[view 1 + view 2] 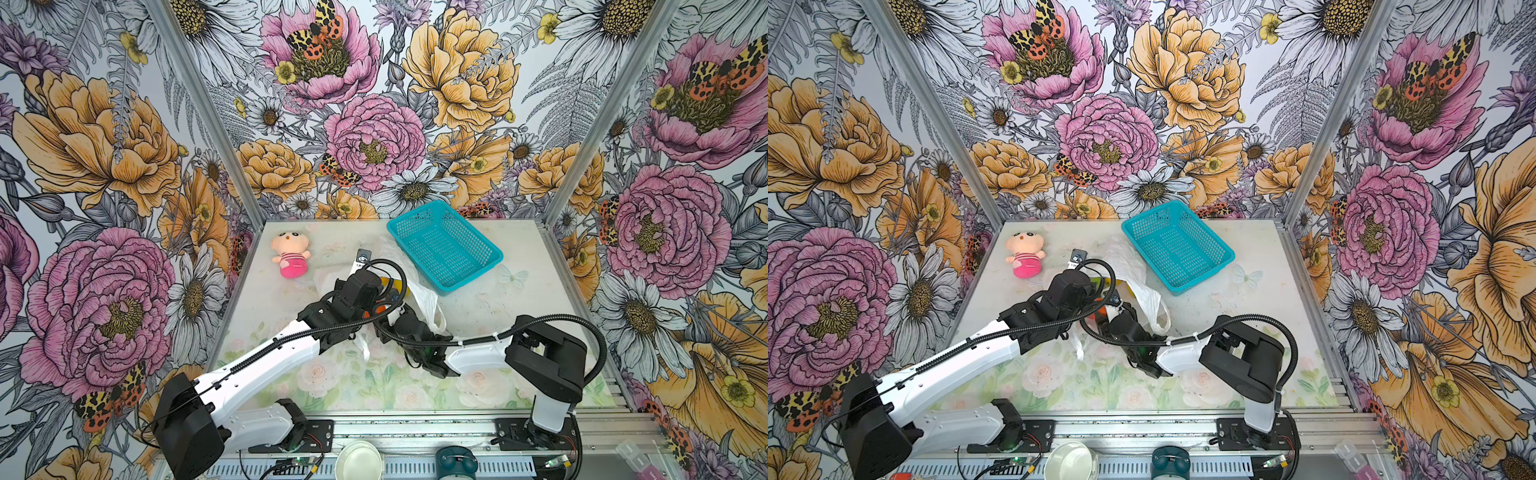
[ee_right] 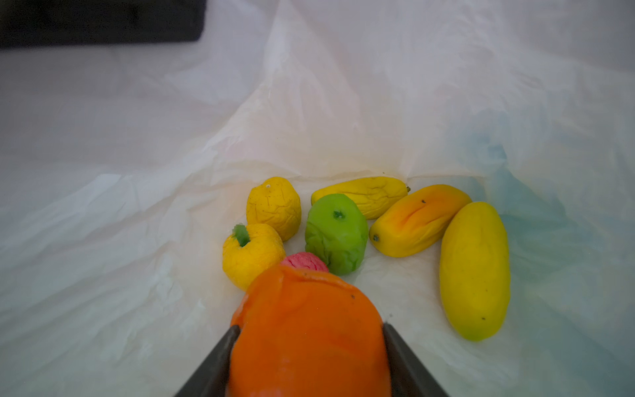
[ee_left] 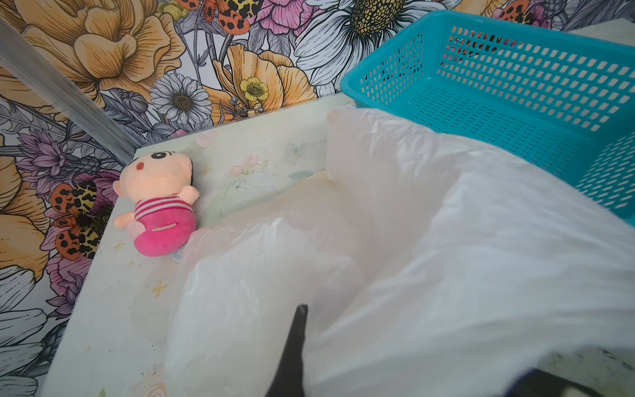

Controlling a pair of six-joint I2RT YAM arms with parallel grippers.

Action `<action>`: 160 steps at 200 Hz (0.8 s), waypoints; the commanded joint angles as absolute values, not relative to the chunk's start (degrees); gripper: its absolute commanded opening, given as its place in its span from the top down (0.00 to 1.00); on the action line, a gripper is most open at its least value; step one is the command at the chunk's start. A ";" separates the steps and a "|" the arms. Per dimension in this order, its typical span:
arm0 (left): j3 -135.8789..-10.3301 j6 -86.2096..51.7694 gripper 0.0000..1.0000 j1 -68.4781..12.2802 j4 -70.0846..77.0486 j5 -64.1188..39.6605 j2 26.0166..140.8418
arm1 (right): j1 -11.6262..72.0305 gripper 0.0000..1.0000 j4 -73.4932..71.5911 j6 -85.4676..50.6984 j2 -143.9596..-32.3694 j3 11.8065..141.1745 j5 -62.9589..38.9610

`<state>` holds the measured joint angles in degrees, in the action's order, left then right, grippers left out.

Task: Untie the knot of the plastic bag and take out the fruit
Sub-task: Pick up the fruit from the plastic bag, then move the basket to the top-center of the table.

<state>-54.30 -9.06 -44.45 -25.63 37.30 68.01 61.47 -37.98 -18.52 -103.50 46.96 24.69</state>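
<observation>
Reaching into the near mouth of the plastic bag point(image 2: 137, 206), my right hand point(image 2: 311, 328) has its fingers at a middling spread and clamped on both flanks of the orange fruit point(image 2: 302, 302). That fruit's long axis runs straight out along my reach. As I judge it, the way out is straight back along that line, out of the bag's mouth.

Deeper in the bag, just past the orange fruit, the pink-red ball point(image 2: 304, 263) touches it. The green fruit point(image 2: 335, 233) and a stemmed yellow fruit point(image 2: 252, 254) sit to either side of the ball. The long yellow fruit point(image 2: 474, 271) and the other yellow ones lie further in, against the bag's closed end.

I see no knot; a loop handle point(image 1: 436, 320) hangs free at the bag's near edge, close to my right wrist, and could snag.

Above the bag, my left hand point(image 3: 305, 323) is closed tight. It seems to pinch a fold of film that tents the mouth open. The left arm point(image 1: 270, 357) crosses over the bag in both top views, so I would pull low and slow.

Beyond the bag on the surface point(image 1: 498, 316), the teal basket point(image 1: 444, 245) stands empty just beside the bag's far end. The pink doll point(image 1: 289, 254) lies apart from the bag, out of the way.
</observation>
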 commanded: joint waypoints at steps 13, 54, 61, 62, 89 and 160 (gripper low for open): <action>-53.86 -8.89 1.00 -44.71 -25.66 39.75 67.63 | 62.69 0.79 -37.81 -18.67 -99.50 45.35 25.70; -54.12 -10.08 1.00 -44.32 -26.12 38.30 68.12 | 63.61 0.80 -33.87 -18.09 -95.61 45.45 26.32; -54.41 -11.25 1.00 -43.89 -26.36 36.33 68.14 | 63.77 0.80 -33.34 -18.09 -94.76 45.00 26.63; -54.45 -11.38 1.00 -43.79 -26.45 36.05 68.17 | 63.75 0.80 -33.28 -18.06 -94.67 44.91 26.67; -57.65 -14.60 1.00 -41.44 -29.02 30.52 69.26 | 64.01 0.80 -32.63 -18.05 -91.17 42.74 27.20; -56.41 -7.52 1.00 -36.10 -27.14 24.80 67.67 | 64.12 0.81 -28.99 -17.57 -84.98 40.11 25.80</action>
